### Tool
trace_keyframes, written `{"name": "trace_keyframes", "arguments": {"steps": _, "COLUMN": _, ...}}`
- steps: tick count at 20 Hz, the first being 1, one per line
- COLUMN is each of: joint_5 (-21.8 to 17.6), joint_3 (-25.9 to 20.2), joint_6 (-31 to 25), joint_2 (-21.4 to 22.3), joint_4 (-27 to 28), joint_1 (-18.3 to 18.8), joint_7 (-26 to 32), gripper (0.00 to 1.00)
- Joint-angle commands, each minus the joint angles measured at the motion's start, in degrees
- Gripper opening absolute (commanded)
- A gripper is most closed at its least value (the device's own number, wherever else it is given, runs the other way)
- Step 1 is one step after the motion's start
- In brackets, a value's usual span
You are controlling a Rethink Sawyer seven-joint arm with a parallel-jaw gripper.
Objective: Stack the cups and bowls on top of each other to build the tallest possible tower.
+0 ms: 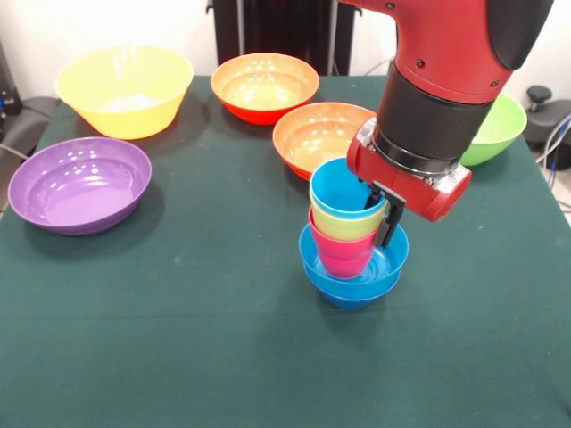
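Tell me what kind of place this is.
Probably a robotics lab or test bench, not a kitchen. A red and black robot arm works over a table covered in green cloth, where bright plastic bowls are spread out like props, and cables and equipment sit at the edges.

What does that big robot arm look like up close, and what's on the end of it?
The arm is a thick round tube, glossy red with black sections and a dark band near the wrist. It ends in a blocky red head with small screws. Below it hangs the tool, with thin black fingers.
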State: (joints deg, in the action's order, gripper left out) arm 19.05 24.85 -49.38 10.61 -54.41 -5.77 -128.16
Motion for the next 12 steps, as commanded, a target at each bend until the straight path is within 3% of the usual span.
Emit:
{"name": "trace_keyframes", "arguments": {"steps": 1, "joint_5": 1.34, "joint_3": -3.90, "joint_6": 2.86, "joint_2": -0.09, "joint_4": -4.44, "joint_1": -1.27, "joint_7": -13.52, "gripper": 0.00}}
{"name": "trace_keyframes", "arguments": {"steps": 12, "joint_5": 2.12, "joint_3": -3.80, "joint_6": 2.94, "joint_2": -0.25, "joint_4": -4.59, "joint_1": -1.46, "joint_7": -13.76, "gripper": 0.00}}
